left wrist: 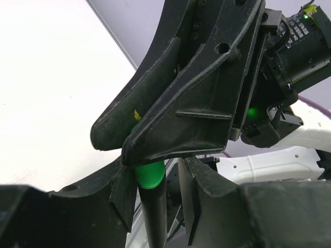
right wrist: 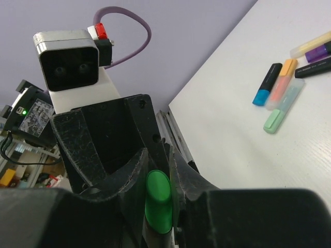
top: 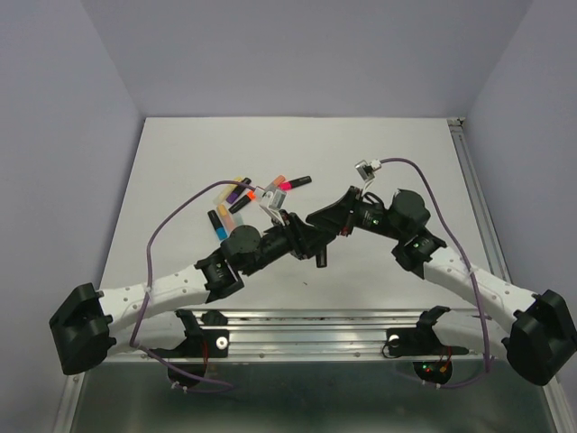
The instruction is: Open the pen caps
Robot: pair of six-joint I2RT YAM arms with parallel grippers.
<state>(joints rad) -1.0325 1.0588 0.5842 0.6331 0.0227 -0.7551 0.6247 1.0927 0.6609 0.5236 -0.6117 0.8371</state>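
Where the two arms meet above the middle of the bench (top: 180, 162), we see the right hand (right wrist: 156, 175) clamped on the green cap (left wrist: 150, 174), a finger pressed to either side of it. Directly under the cap, the black pen body (left wrist: 154, 222) runs between the fingers of the left hand (left wrist: 155, 194). They stand a little apart, with a gap showing on one side of the barrel. Beyond the hands, we find the other pens (top: 242, 197) lying loose on the bench, a pink-capped one (top: 287, 184) farthest back.
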